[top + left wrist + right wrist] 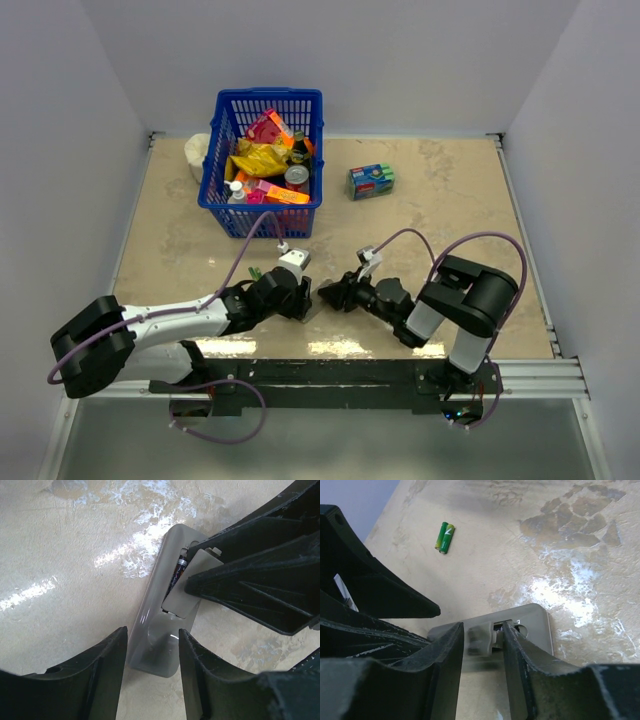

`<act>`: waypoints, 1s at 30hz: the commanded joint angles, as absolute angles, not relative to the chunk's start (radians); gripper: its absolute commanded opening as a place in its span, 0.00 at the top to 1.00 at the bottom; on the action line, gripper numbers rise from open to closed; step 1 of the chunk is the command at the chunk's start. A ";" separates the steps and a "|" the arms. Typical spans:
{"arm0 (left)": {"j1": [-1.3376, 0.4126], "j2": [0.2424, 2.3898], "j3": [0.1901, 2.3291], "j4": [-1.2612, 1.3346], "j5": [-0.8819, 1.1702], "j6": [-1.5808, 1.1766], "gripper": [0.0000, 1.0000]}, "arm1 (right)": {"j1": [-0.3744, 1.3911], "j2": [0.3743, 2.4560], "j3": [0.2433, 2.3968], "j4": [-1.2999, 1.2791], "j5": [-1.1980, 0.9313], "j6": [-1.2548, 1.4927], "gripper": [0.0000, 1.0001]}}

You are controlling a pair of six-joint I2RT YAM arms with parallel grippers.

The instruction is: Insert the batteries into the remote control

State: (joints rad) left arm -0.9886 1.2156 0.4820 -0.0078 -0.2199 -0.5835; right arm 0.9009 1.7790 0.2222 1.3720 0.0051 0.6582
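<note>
One of the batteries (176, 572) shows as a dark cylinder inside the open compartment of the remote control (170, 545), which lies flat on the worktop (65, 540) between the two arms. Whether a second one sits beside it is hidden by the cover (182, 597), which rests tilted over the compartment and not yet seated.

The left gripper (152, 635) clamps the near end of the remote across its width, a finger against each long side. The right gripper (482, 630) has its jaws parted, straddling the cover without pinching it.

The remote looks light, stiff and smooth-sided, so it would likely skate on the glossy worktop if pushed while unheld; the hold across its narrow width seems the right one. The cover looks thin and probably snaps in by small tabs, so it calls for a flat, gentle press rather than a squeeze. Two bright-green sticks (445, 537) lie side by side.
</note>
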 commanded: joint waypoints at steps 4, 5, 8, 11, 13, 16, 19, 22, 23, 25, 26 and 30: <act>-0.985 1.218 0.483 0.041 -0.221 -0.588 0.50 | 0.908 1.738 0.210 1.689 -0.002 0.607 0.54; -0.985 1.218 0.482 0.041 -0.221 -0.589 0.50 | 0.908 1.733 0.210 1.684 -0.002 0.606 0.52; -0.985 1.216 0.482 0.041 -0.221 -0.591 0.50 | 0.908 1.712 0.209 1.657 -0.002 0.598 0.48; -0.983 1.218 0.480 0.043 -0.221 -0.591 0.50 | 0.907 1.681 0.215 1.609 -0.002 0.586 0.44; -0.985 1.218 0.482 0.043 -0.221 -0.591 0.50 | 0.908 1.648 0.219 1.560 -0.002 0.569 0.41; -0.983 1.216 0.480 0.043 -0.222 -0.589 0.50 | 0.910 1.599 0.235 1.475 0.018 0.542 0.37; -0.985 1.215 0.480 0.046 -0.224 -0.591 0.50 | 0.908 1.565 0.250 1.386 0.026 0.517 0.36; -0.983 1.216 0.482 0.049 -0.224 -0.589 0.50 | 0.908 1.539 0.249 1.342 0.038 0.511 0.36; -0.985 1.216 0.480 0.049 -0.222 -0.588 0.50 | 0.908 1.528 0.245 1.332 0.047 0.511 0.36; -0.983 1.216 0.482 0.052 -0.222 -0.584 0.50 | 0.908 1.519 0.241 1.309 0.054 0.506 0.36; -0.985 1.216 0.482 0.054 -0.224 -0.584 0.50 | 0.908 1.494 0.238 1.296 0.075 0.503 0.36; -0.985 1.223 0.483 0.064 -0.224 -0.577 0.50 | 0.910 1.372 0.290 1.058 0.107 0.476 0.40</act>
